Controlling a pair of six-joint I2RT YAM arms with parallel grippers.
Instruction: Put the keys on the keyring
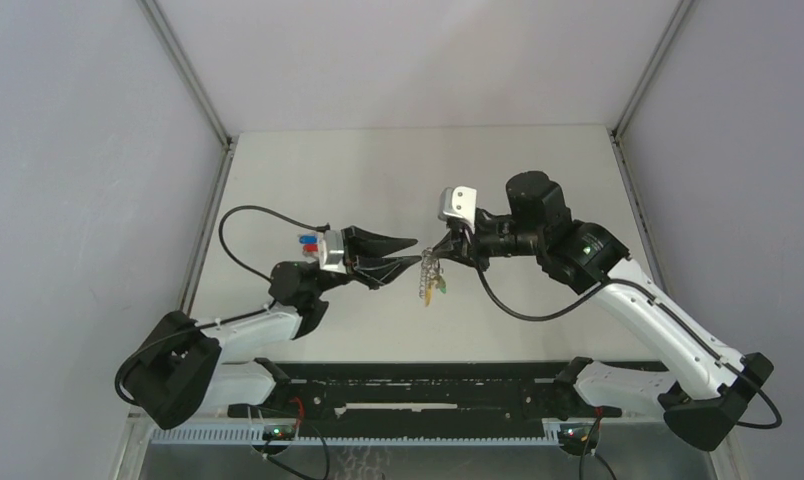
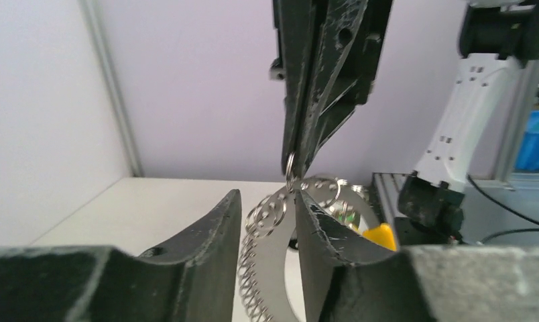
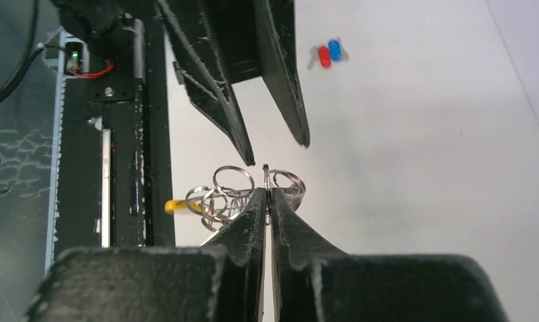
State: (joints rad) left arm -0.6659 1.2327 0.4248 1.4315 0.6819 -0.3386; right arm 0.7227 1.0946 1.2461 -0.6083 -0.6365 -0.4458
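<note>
Both arms reach in towards the middle of the tabletop [image 1: 378, 170] and nearly meet tip to tip. The right arm [image 1: 578, 255] has its jaws pressed fully together on one small metal ring at the top of the keyring [image 1: 430, 274], which hangs from that pinch in the air between the two arms. Its silver chain droops below in a loop, and the yellow strip [image 3: 176, 205] sticks out low on the side nearer the arm bases.

The left arm [image 1: 298, 285] comes in from the other side with its jaws parted a moderate way and nothing in them. Their tips sit just beside the pinched ring, and from the left wrist the cluster of rings [image 3: 230, 181] and the chain show through the gap. Whether either tip touches metal I cannot tell.

Off to the left, beside the left wrist, the pair of blue- and red-headed keys [image 1: 306, 241] lies flat on the tabletop, well apart from the keyring. A black cable [image 1: 518, 312] sags under the right arm.
</note>
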